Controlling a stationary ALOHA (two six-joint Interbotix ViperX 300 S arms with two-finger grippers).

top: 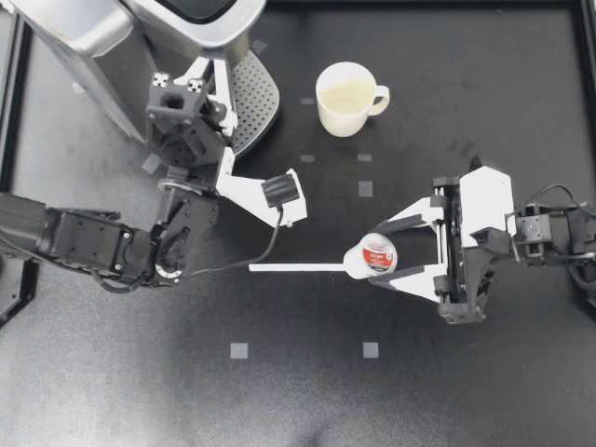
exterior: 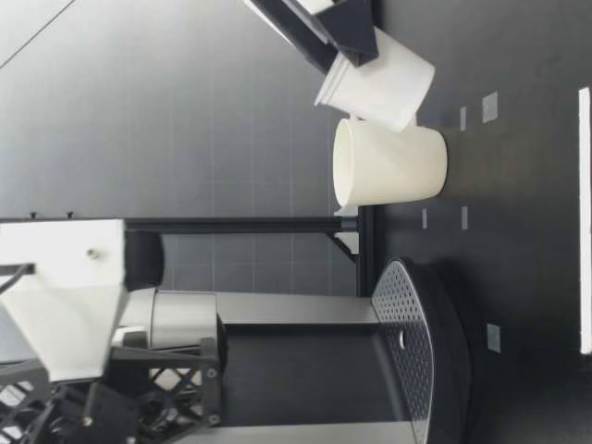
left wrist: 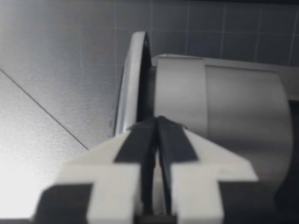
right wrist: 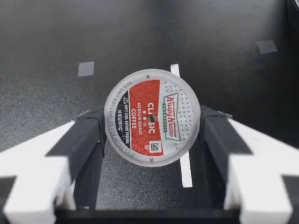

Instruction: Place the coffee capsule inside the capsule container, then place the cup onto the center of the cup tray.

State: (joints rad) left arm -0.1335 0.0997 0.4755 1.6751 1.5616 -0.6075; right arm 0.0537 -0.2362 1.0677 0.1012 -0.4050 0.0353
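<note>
coffee capsule: pinched at its side walls by both fingers of the right end effector, lifted off the surface, near the mug. likely light, thin-walled, crushable; hold gently below the rim. left end effector: fully closed, empty, off the mug's handle-less side.
</note>
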